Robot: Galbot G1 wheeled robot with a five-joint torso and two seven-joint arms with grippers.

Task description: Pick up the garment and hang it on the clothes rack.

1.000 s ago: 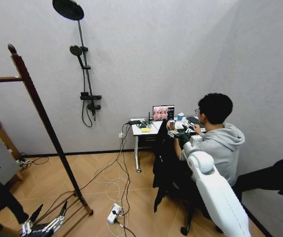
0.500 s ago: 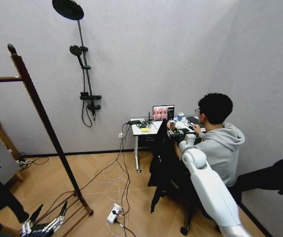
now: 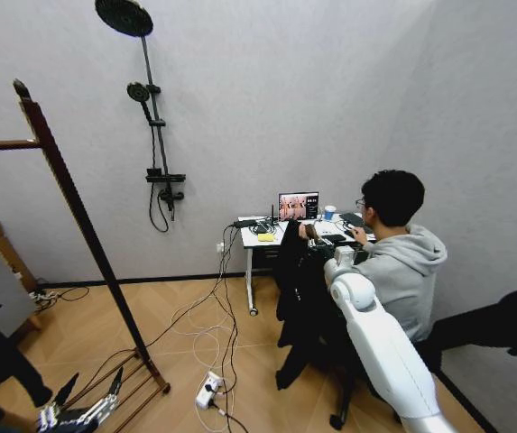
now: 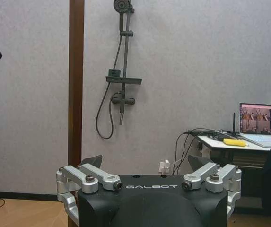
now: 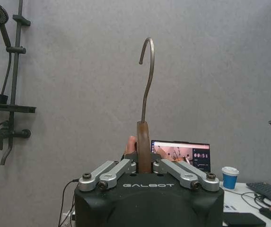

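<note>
Carrying garment (image 3: 301,307): right gripper (image 5: 144,163) clenched on hanger neck, hook (image 5: 147,75) upright. Garment swung slightly since a second ago; clothes rack (image 3: 76,212) well apart. Left gripper (image 4: 149,182) spread, idle low.

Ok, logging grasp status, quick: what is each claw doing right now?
Left claw: open, holding nothing.
Right claw: closed on the brown wooden hanger neck of the long black jacket.

Head camera high, looking down; wrist cameras level, facing the wall.
All three share the shower fixture (image 3: 154,135) and laptop (image 3: 298,206), wrists nearer.
</note>
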